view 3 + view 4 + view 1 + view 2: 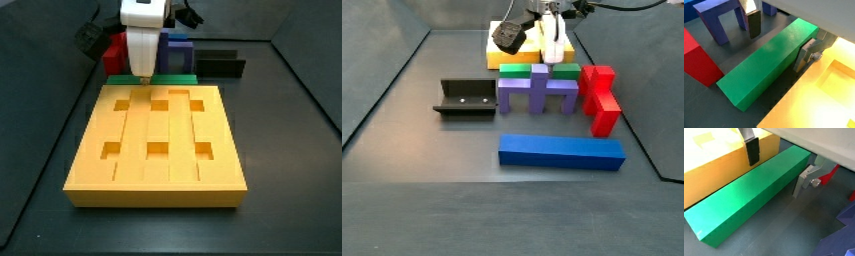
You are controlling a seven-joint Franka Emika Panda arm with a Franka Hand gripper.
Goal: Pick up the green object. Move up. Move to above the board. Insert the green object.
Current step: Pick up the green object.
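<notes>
View at the pick-up stage. I see the green object [769, 65] lying flat on the dark floor, its long side just beside the edge of the board [817, 95]; whether the two touch I cannot tell. In both wrist views the gripper [777, 165] straddles the bar near its middle: one finger [752, 150] stands on the board side, its dark pad close to the bar's upper edge, and the other finger [805, 180] stands on the far side. The jaws are spread wider than the bar and hold nothing. In a side view the gripper [142, 62] hangs over the bar [150, 78] at the board's [158, 125] far edge; in the other side view the bar [537, 71] shows behind the purple piece [539, 90], with the red block [599, 98], a blue bar [561, 151] and the fixture [464, 97] in front.

Handling, as I judge it: the bar looks rigid, smooth-faced and probably light, not fragile. Its plain flat sides suit a pinch across the narrow width. A grip near the middle of its length would balance it; an end grip may let the long free part tilt or swing, and the smooth faces may slip
</notes>
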